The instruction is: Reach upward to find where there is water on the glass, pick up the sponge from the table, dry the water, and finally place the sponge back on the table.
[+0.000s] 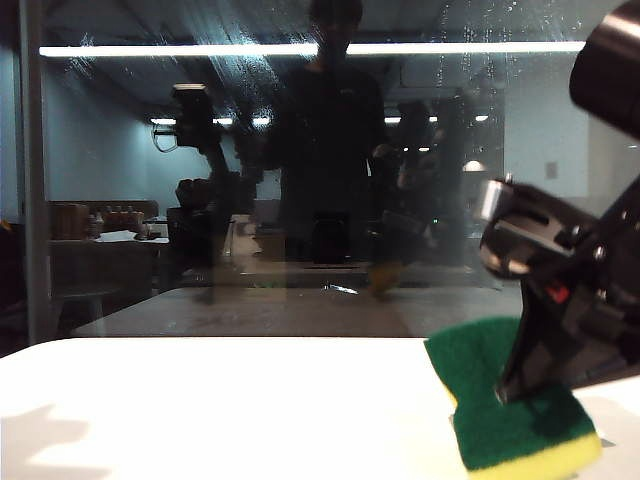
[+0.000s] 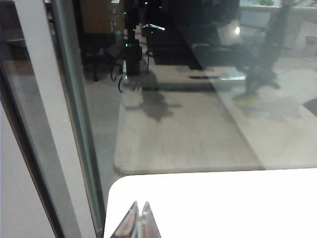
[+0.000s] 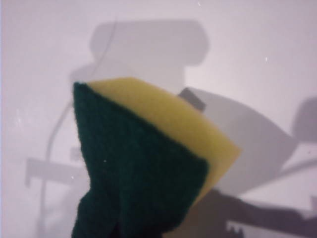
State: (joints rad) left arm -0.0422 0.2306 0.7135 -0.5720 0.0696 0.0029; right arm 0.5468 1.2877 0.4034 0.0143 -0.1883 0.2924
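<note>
The sponge (image 1: 470,385), yellow foam under a dark green layer, sits low over the white table (image 1: 220,410) at the right, tilted. My right gripper (image 1: 505,393) comes down onto its green face and is shut on it. In the right wrist view the sponge (image 3: 143,163) fills the lower middle of the frame in front of the table (image 3: 257,59), pinched to a crease where the jaws hide behind it. My left gripper (image 2: 139,207) is shut and empty above the table's (image 2: 223,203) corner, close to the glass (image 2: 198,99). The dark glass (image 1: 300,200) rises behind the table, with faint streaks near its top.
A dark vertical frame bar (image 1: 33,170) stands at the left of the pane, also seen close by in the left wrist view (image 2: 44,124). The glass mirrors a dark figure, both arms and ceiling lights. Brown tables show beyond it.
</note>
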